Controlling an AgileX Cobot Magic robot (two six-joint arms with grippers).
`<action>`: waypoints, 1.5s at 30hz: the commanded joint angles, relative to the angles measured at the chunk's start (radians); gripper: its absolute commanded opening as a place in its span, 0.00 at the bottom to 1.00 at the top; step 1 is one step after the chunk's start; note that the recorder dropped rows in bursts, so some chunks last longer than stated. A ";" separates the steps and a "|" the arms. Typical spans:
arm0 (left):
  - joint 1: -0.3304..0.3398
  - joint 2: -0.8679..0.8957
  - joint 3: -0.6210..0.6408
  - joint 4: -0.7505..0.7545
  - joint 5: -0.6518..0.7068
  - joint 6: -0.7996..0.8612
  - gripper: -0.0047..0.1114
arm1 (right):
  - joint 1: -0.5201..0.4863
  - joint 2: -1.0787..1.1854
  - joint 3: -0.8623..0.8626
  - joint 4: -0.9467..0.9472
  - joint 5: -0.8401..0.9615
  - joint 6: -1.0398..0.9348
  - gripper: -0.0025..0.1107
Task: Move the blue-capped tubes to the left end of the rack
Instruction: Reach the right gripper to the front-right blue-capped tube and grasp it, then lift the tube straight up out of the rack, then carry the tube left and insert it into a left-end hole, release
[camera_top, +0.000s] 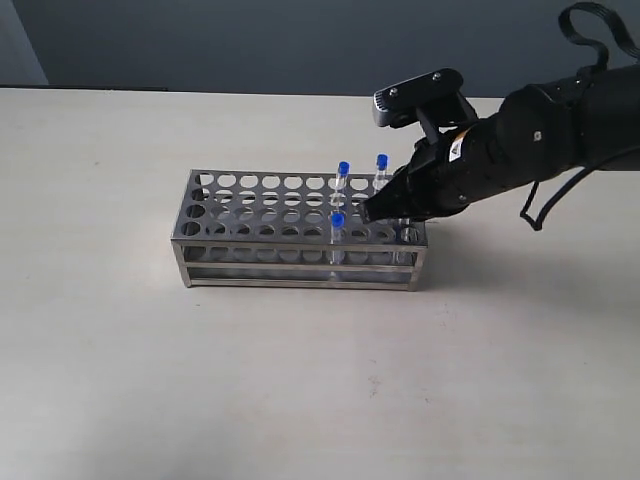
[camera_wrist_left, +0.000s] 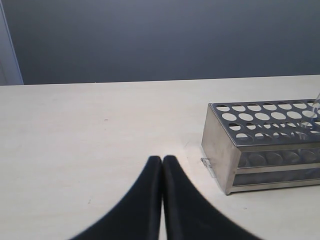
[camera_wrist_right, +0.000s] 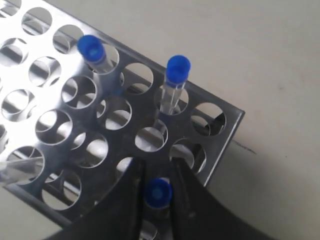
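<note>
No transfer looks done yet — the small clear blue-capped tubes (camera_top: 343, 178) all stand at the right end of the perforated grey metal rack (camera_top: 260, 243), the right gripper (camera_wrist_right: 156, 172) pinching one cap, the left gripper (camera_wrist_left: 162, 160) pressed together.

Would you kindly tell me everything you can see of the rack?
The rack is a long, shiny grey metal frame with open sides and two tiers; its top plate is perforated with rows of round holes. It stands flat on the table. Blue-capped tubes stand upright in holes near its right end, while the holes at its left end are empty. The right gripper hangs over the right end, its fingers flanking one tube's cap.
</note>
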 joint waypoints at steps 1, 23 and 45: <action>-0.011 0.003 -0.005 0.001 -0.007 -0.001 0.05 | 0.002 -0.040 -0.005 -0.015 0.009 0.000 0.02; -0.011 0.003 -0.005 0.001 -0.007 -0.001 0.05 | 0.003 -0.286 -0.212 -0.008 0.237 -0.014 0.02; -0.011 0.003 -0.005 0.001 -0.007 -0.001 0.05 | 0.189 0.442 -1.034 0.336 0.450 -0.463 0.02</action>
